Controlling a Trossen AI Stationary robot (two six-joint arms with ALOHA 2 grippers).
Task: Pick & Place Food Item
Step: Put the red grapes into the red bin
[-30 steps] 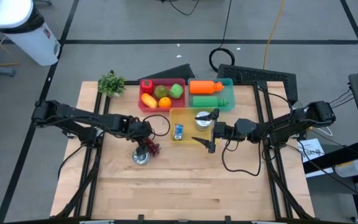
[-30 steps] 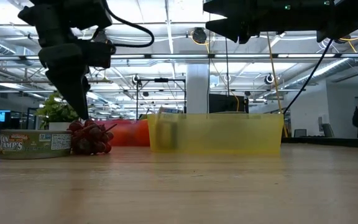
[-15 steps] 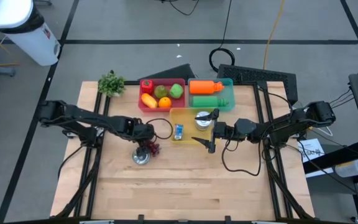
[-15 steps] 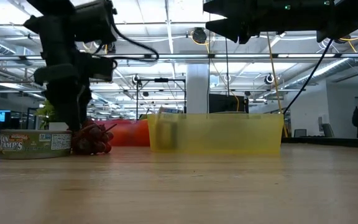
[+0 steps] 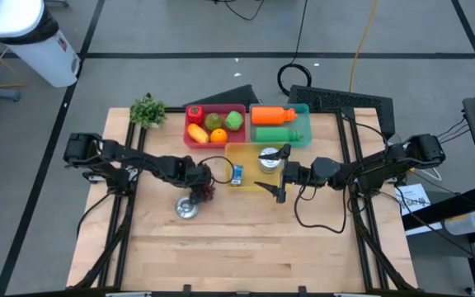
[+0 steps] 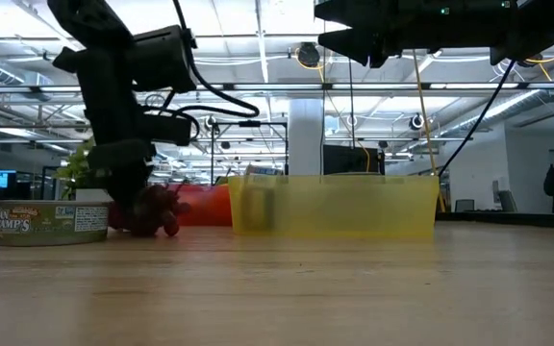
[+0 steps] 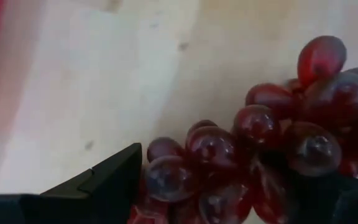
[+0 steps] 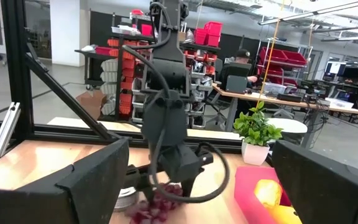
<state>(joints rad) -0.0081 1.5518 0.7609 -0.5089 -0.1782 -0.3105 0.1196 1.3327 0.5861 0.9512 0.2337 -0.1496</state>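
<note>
A bunch of dark red grapes (image 5: 205, 193) (image 6: 154, 213) lies on the wooden table, just left of a yellow bin (image 5: 252, 188). My left gripper (image 5: 202, 186) (image 6: 135, 192) points steeply down over the bunch, open. In the left wrist view its fingers stand on either side of the grapes (image 7: 260, 149). My right gripper (image 5: 283, 175) waits open above the yellow bin, held level and facing the left arm. My left gripper comes at the bunch from above, slanting down, with one finger (image 7: 114, 180) close against the outer grapes (image 7: 166, 177) and the other at the bunch's opposite side. I cannot tell whether either finger touches them. The grapes rest on the table.
A flat tin can (image 5: 187, 209) (image 6: 51, 223) stands on the table right beside the grapes. The yellow bin holds a can (image 5: 269, 158) and a small blue item (image 5: 237, 174). A red bin (image 5: 214, 107) with fruit, a green bin (image 5: 307, 122) and a small plant (image 5: 148, 110) are at the far edge.
My left gripper has come down onto the grape bunch and moved a little toward the table's right edge, tipping more steeply downward. Its fingers now reach around the grapes. The right arm has kept still.
</note>
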